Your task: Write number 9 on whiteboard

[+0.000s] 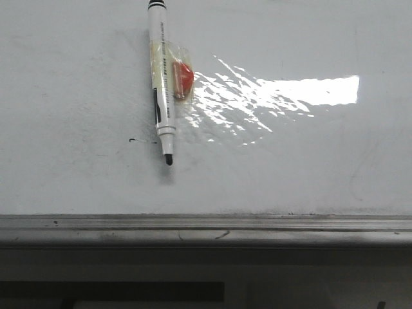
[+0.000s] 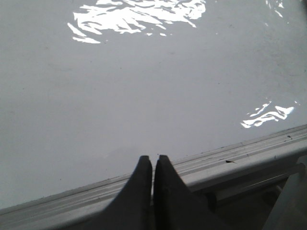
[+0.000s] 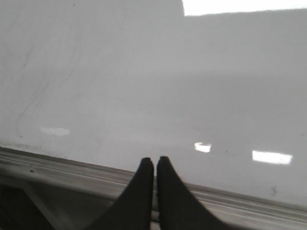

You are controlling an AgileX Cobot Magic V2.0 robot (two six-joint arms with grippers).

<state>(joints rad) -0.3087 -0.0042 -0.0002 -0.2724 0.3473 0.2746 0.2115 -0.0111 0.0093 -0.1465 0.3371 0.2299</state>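
The whiteboard (image 1: pixel 290 174) fills the front view, glossy white with a grey metal rim (image 1: pixel 206 225) along its lower edge. A white marker (image 1: pixel 161 71) lies on it with its uncapped black tip (image 1: pixel 168 159) toward the rim. I cannot make out a number 9; only a short dark hooked mark (image 1: pixel 133 140) sits left of the tip. Neither gripper shows in the front view. My left gripper (image 2: pixel 153 158) is shut and empty over the board's rim (image 2: pixel 230 163). My right gripper (image 3: pixel 154 159) is likewise shut and empty over the rim (image 3: pixel 72 167).
Clear tape holding an orange-red piece (image 1: pixel 183 78) is wrapped round the marker's barrel. Bright light glare (image 1: pixel 283 93) spreads to its right. Faint grey curved smudges (image 3: pixel 26 91) run over the board in the right wrist view. Below the rim lies a dark ledge (image 1: pixel 206 270).
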